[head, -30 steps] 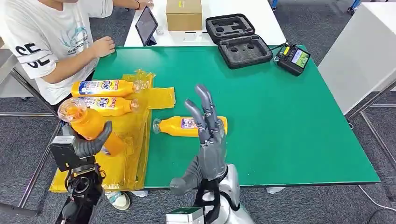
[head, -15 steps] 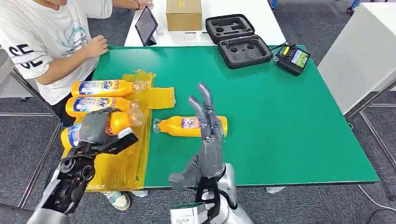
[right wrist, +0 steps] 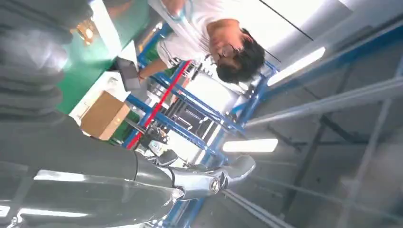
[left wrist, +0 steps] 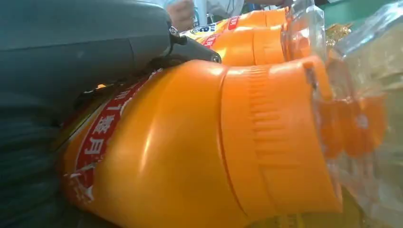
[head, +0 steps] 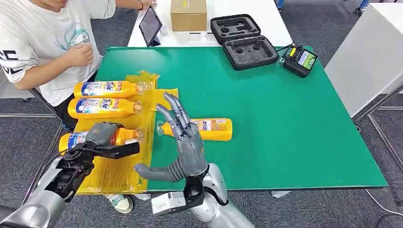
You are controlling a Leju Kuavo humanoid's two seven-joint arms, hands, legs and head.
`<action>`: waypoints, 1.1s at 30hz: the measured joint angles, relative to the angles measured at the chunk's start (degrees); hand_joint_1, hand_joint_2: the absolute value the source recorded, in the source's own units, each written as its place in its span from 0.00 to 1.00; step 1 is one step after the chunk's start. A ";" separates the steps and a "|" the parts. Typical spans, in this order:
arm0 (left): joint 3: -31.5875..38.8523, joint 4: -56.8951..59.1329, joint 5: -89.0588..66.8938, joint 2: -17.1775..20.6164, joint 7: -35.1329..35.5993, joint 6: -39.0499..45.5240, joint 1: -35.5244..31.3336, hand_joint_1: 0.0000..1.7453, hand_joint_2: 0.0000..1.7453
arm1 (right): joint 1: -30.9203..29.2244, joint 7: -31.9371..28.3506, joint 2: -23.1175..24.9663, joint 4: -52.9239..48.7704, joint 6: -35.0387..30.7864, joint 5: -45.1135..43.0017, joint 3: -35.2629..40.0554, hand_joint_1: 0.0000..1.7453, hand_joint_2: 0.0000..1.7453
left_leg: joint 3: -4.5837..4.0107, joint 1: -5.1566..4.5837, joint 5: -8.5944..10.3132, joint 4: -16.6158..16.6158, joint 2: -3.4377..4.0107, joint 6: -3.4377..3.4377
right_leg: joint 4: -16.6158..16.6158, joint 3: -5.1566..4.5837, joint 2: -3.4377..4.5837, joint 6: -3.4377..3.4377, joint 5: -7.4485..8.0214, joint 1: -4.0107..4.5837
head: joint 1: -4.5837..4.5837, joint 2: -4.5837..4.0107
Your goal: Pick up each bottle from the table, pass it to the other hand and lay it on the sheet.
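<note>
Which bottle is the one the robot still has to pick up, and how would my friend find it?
Look at the green table, then at the yellow sheet along its left side. Three orange bottles lie on that sheet, one under the left hand. The one you want is the orange bottle lying alone on bare green just right of the sheet, partly behind the right hand.

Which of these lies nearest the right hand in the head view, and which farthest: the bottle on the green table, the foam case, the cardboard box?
From the right hand:
1. Bottle on the green table, just beyond its fingers.
2. Foam case, at the table's far edge.
3. Cardboard box, on the white table behind.
</note>
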 measured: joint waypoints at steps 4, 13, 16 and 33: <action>-0.13 0.86 0.00 0.00 -0.18 -0.04 -0.51 0.98 1.00 | -0.15 0.02 0.00 0.57 0.00 -0.02 0.09 0.00 1.00 | 0.04 -0.01 -0.01 0.00 0.00 0.00 | -0.01 0.02 0.00 0.00 0.00 0.00 | -0.02 0.00; -0.96 6.62 2.21 -0.04 -1.14 -5.01 -3.95 0.00 1.00 | -0.50 0.79 -0.94 3.43 0.00 -0.11 0.90 0.00 1.00 | 0.40 0.05 0.04 -0.02 0.08 -0.06 | 0.00 0.31 0.06 -0.05 0.05 0.01 | -0.04 0.00; -0.88 7.57 5.71 -0.05 -3.94 -8.77 -4.76 0.00 1.00 | -0.52 1.09 -0.94 3.89 0.00 -0.09 0.88 0.00 1.00 | 0.41 0.05 0.05 -0.02 0.04 -0.07 | 0.00 0.35 0.05 -0.05 0.04 0.01 | 0.00 0.00; 5.15 8.83 27.74 -0.20 -9.95 -26.59 -5.86 0.00 0.00 | -0.47 4.74 -1.75 5.69 0.00 4.74 -1.77 0.00 1.00 | 0.70 0.00 0.03 -0.03 0.01 -0.06 | -0.01 0.67 0.03 -0.03 0.00 -0.01 | -0.04 0.00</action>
